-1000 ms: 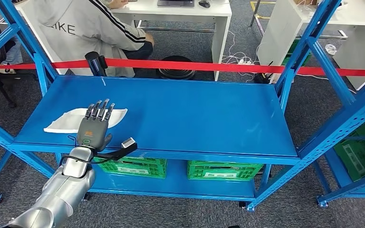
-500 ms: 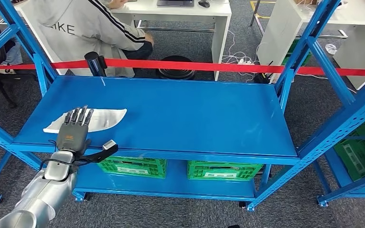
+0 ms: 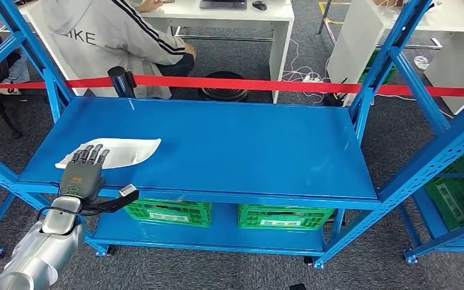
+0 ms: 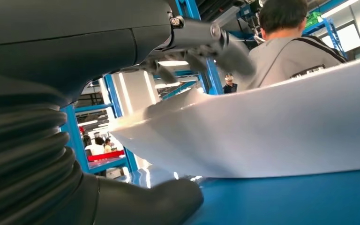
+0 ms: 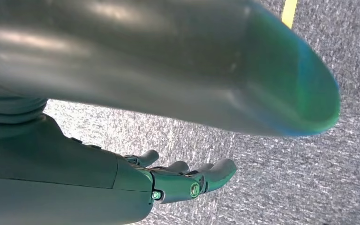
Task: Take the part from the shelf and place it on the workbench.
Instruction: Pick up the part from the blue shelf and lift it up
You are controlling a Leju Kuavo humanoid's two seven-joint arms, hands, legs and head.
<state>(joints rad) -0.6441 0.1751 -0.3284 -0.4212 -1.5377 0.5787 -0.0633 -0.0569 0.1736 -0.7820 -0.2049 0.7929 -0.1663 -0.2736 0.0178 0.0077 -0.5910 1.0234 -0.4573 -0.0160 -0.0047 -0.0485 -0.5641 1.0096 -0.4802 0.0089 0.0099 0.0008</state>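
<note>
1. Left hand point(image 3: 84, 171) now sits lower left of head view, back of hand up, at near-left corner of the blue shelf point(image 3: 229, 151); slid left and toward frame bottom vs 1.0 s ago, when over mid-part.
2. Fingertips point(image 3: 88, 155) laid over near-left end of the white part point(image 3: 118, 152); 0.5 s ago reached further onto it.
3. Finger state: bent at the joints, slightly apart, curling down over the part; thumb point(image 3: 118, 198) stuck out sideways past shelf front lip. No wrap round the part seen; holding nothing, as far as can be judged.
4. Left wrist view: thumb point(image 4: 145, 204) low on blue surface, darker fingers point(image 4: 201, 44) above the part point(image 4: 262, 136), part edge between them. Gap not closed yet.
5. Part location: flat on shelf, left side, upper-left quarter of head view; same spot and pose as both earlier frames, so not lifted.
6. Meaning for task: prob. lining up an edge pinch from the near-left end; pickup not begun, workbench placing all ahead.
7. Right hand point(image 5: 178, 180) hangs over grey carpet, fingers slightly curled, holding nothing.
8. Person in grey hoodie point(image 3: 106, 36) seated behind red tape point(image 3: 278, 84), top left; unchanged. Green crates point(image 3: 229, 212) on lower tier.
</note>
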